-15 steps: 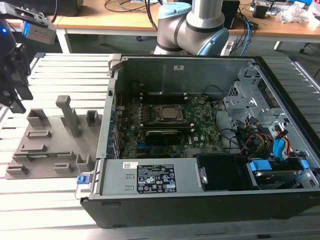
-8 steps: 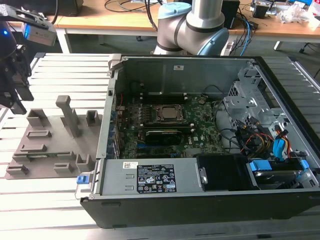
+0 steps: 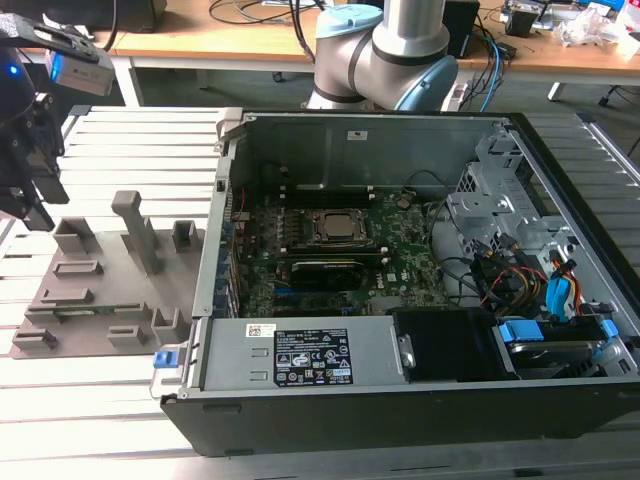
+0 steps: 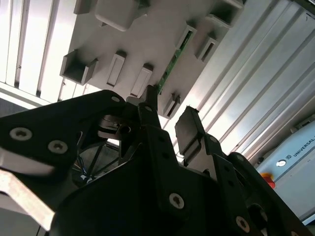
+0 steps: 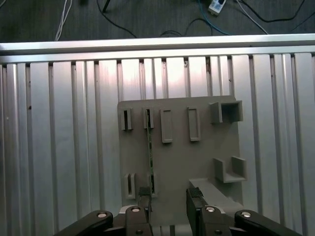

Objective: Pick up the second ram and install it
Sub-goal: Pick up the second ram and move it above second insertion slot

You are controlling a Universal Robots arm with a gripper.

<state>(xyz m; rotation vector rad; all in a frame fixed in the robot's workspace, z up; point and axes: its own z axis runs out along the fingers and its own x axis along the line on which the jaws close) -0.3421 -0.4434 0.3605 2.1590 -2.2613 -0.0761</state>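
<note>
exterior view: the claw hangs above a grey fixture plate on the slatted bench, at the exterior view's left of an open computer case. first wrist view: its jaws stand apart, gripping nothing; the second ram stands on edge in the plate's slots. second wrist view: one fingertip sits near the ram's end.

This looks like a robotics lab or test workshop. 1 robot arm rises behind a slotted aluminium table. The table carries an open desktop computer case with its motherboard exposed, and a grey fixture plate. Wooden desks behind are strewn with cables. A power strip lies on the dark floor.
</note>
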